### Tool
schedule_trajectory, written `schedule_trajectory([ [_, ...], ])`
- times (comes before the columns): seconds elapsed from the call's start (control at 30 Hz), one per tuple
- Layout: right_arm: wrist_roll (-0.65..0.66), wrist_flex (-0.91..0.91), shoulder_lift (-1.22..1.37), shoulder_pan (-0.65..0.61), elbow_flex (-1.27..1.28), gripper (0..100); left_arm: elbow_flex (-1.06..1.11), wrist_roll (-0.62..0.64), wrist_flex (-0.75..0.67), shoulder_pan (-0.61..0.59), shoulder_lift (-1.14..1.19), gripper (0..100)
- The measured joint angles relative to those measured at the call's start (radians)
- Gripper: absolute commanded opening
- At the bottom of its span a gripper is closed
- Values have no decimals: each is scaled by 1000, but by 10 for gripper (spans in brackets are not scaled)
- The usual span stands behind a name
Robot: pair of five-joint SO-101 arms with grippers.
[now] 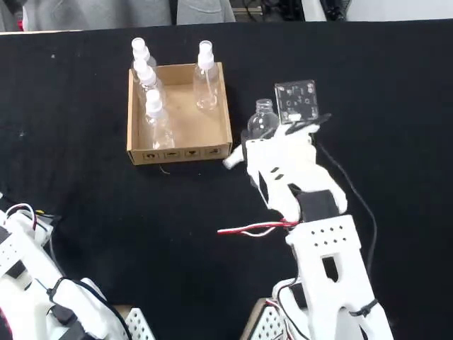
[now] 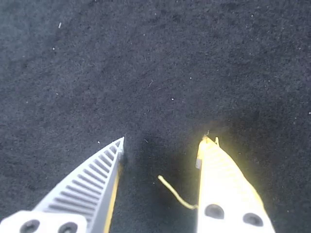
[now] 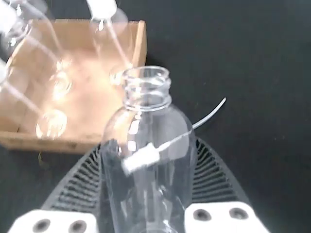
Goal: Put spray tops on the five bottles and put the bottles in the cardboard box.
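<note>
Spray bottles with white tops on stand upright at the cardboard box, which sits at about 11 o'clock on the black counter; three of them are plainly inside it, two along its 9 o'clock wall and one near its 1 o'clock corner; a fourth stands at the box's 11 o'clock corner, and whether it is inside or just behind the wall cannot be told. An uncapped bottle is held up above the counter at 3 o'clock from the box, just beside its wall, with its neck open; the right arm comes up from 5 o'clock and its jaws are clenched on this bottle's body, one on each side. In the right wrist view the uncapped bottle sits between the ribbed jaws with the box beyond it; a white spray top shows through the clear wall, its thin tube running out past the bottle's side over the counter. The left arm is at 7 o'clock, well apart from the box; its jaws are released, tips spread over bare counter, with a thin pale strand between them.
</note>
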Motion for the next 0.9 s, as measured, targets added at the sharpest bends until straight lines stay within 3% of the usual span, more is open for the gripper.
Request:
schedule_trajectory([
  [0.47, 0, -555, 0, 3, 290, 82, 0, 0, 0, 0, 0, 223],
  [0.67, -5, -618, 38, 3, 296, 82, 0, 0, 0, 0, 0, 223],
  [0.9, -132, -624, 258, 77, 207, 82, 0, 0, 0, 0, 0, 223],
])
